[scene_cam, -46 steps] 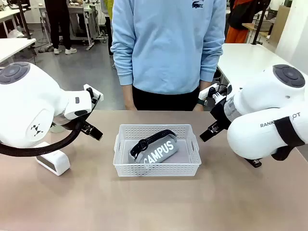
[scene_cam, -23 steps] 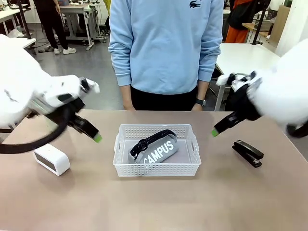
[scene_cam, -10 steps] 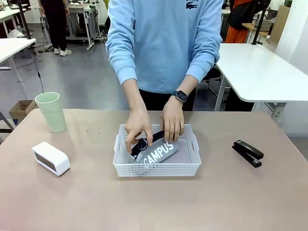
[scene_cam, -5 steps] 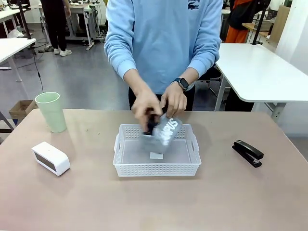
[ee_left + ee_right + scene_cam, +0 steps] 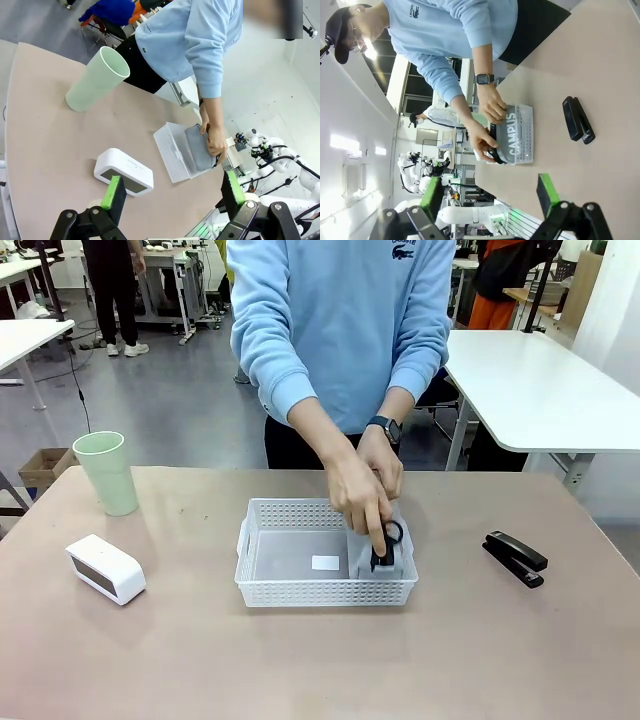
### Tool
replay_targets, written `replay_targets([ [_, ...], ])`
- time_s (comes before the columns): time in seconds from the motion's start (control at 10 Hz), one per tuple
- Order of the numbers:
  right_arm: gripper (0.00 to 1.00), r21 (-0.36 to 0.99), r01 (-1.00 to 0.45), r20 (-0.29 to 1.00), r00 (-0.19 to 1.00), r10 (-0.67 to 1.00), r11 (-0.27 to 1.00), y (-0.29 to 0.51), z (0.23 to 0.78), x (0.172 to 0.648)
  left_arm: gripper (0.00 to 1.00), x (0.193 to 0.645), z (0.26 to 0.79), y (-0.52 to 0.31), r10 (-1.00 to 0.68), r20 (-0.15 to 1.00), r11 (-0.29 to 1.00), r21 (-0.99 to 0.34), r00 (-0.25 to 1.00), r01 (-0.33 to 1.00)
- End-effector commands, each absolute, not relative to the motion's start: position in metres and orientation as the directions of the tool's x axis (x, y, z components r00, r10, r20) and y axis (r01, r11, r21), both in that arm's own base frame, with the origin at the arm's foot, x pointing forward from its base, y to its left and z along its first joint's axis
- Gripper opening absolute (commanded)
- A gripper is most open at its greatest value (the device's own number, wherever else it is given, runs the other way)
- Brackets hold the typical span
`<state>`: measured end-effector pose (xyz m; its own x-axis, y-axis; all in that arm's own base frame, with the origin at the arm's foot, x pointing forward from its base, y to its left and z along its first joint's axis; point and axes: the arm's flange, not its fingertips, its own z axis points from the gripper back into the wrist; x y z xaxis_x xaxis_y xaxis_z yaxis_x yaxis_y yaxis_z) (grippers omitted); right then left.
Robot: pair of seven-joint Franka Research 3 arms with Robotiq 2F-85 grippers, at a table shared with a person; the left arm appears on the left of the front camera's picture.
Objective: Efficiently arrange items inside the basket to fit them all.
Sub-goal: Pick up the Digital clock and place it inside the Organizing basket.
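The white basket [image 5: 325, 592] sits mid-table. A person's two hands press the grey "CAMPUS" pouch [image 5: 390, 558] on its edge against the basket's right end, fingers on its black strap. The pale green cup [image 5: 106, 472] stands at the far left, and the white screen device [image 5: 105, 568] lies in front of it. The black stapler [image 5: 516, 558] lies to the right of the basket. My left gripper [image 5: 172, 190] is open and high above the device [image 5: 124, 171], the cup [image 5: 97, 80] and the basket [image 5: 167, 150]. My right gripper [image 5: 488, 191] is open, well away from the stapler [image 5: 577, 120] and the pouch [image 5: 512, 135].
A small white label [image 5: 325, 562] lies on the basket's floor. The person stands at the table's far edge, arms reaching over the basket. A white table [image 5: 530, 380] stands behind on the right.
The person lifted the pouch from lying flat in the basket's middle, turned it and set it on edge at the right end. Both arms had left the front view before that.
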<state>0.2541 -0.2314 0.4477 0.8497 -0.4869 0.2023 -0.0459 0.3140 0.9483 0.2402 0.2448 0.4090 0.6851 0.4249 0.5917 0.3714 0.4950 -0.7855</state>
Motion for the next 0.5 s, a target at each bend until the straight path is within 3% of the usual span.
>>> replay_targets([
  [0.0,1.00,0.947,-0.079,0.230,0.843,-0.486,0.310,-0.233,0.449,0.257,1.00,0.242,0.411,0.245,0.424,0.613,0.500,-0.772,0.667,0.392],
  [0.4,1.00,0.947,-0.079,0.230,0.843,-0.486,0.310,-0.233,0.449,0.257,1.00,0.248,0.427,0.207,0.245,0.641,0.592,-0.693,0.727,0.412],
])
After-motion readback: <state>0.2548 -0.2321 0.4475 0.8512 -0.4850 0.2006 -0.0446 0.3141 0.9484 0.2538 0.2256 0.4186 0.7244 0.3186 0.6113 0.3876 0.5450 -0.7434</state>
